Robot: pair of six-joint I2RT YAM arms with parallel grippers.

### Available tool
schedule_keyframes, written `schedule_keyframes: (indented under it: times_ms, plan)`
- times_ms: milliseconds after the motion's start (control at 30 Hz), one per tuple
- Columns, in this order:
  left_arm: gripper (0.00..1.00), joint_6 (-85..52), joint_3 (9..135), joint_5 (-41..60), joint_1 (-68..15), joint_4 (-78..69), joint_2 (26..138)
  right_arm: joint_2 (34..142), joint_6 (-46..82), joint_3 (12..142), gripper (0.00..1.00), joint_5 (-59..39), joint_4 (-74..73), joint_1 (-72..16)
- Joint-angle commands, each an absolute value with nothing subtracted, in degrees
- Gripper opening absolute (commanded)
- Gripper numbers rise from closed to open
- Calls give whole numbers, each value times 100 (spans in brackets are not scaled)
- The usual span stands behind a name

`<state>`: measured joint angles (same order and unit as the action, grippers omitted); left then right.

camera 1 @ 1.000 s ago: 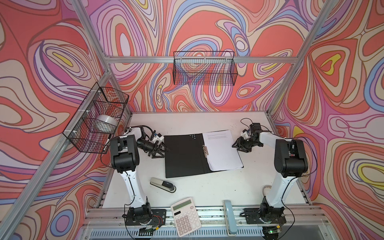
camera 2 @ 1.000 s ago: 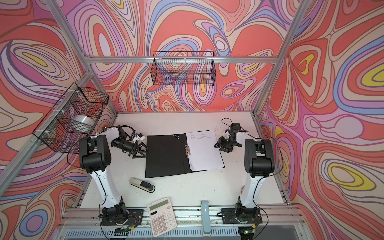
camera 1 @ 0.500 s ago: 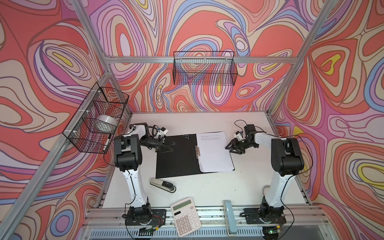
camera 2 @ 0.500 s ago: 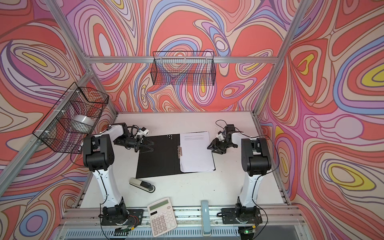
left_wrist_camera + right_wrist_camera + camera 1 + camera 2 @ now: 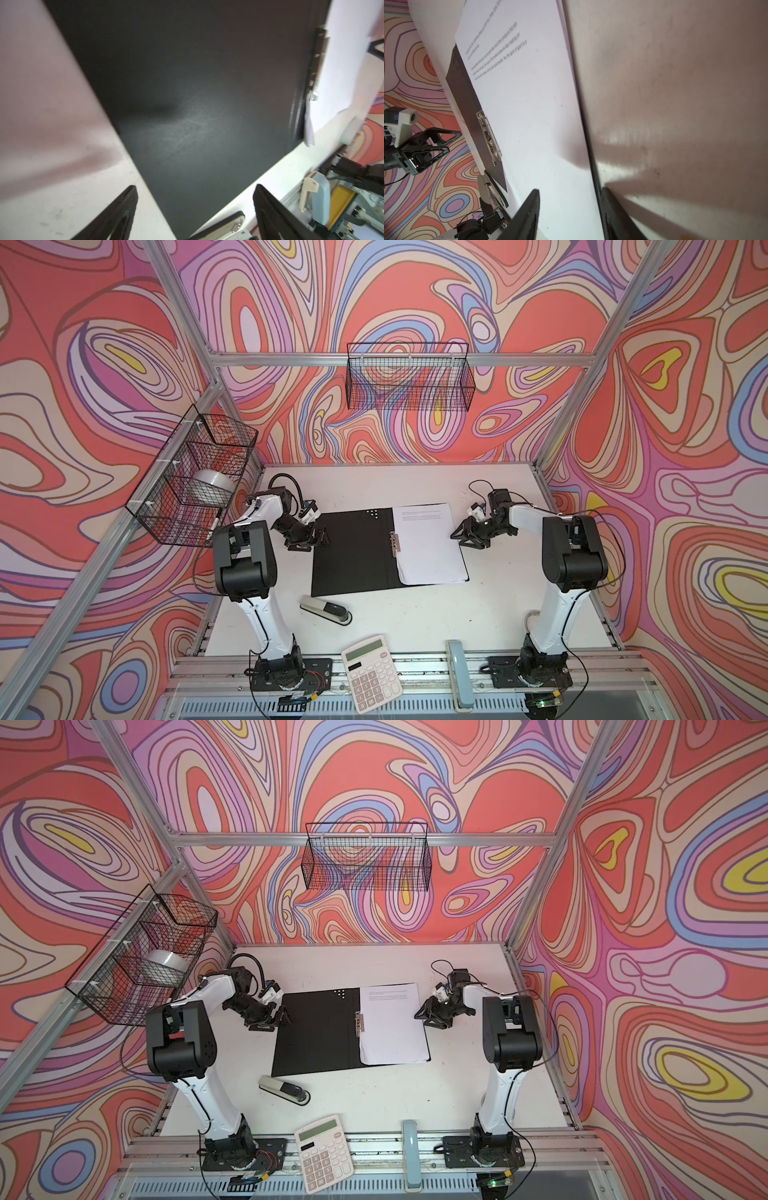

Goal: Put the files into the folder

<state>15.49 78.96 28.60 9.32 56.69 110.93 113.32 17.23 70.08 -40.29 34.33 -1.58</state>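
1. Left gripper (image 5: 320, 542) is standing wide with nothing held. It is hanging just at the 9 o'clock edge of the folder (image 5: 353, 556), and in the left wrist view the black cover (image 5: 187, 93) is running between its fingers (image 5: 128, 199).
2. Right gripper (image 5: 458, 540) is standing partly open and appears to be gripping nothing. It is sitting astride the 3 o'clock edge of the files (image 5: 428, 547), one finger over paper and one over bare table (image 5: 415, 622).
3. The files are lying on the folder's right half, just at 3 o'clock of the metal clip (image 5: 393, 540), and are fanning slightly at their 6 o'clock end. The folder is lying open and flat at the table's centre.
4. Judging by this, closing is the step in hand. The left gripper is best working one finger under the middle of the cover's 9 o'clock edge, pinching it, then swinging it in an arc about the spine toward 3 o'clock.
5. Meanwhile the right gripper is best steadying the sheets against the clip, then clearing out toward 3 o'clock before the cover lands.
6. The thin cover is lying flat, so a shallow scoop risks pushing the whole folder sideways. The stapler (image 5: 326, 609) is lying near, at the folder's 7 o'clock.
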Motion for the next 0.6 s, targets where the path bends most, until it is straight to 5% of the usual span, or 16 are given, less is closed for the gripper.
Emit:
schedule_keyframes:
  times_ms: [0,567]
  plan:
    - [90,1270,7802,2079,943,5304,11382,11744,1750,6811,51,-3405,3850,-187]
    - [89,1481,7796,3031,657,5649,12041,11782,1701,6886,51,-3375,3933,-193]
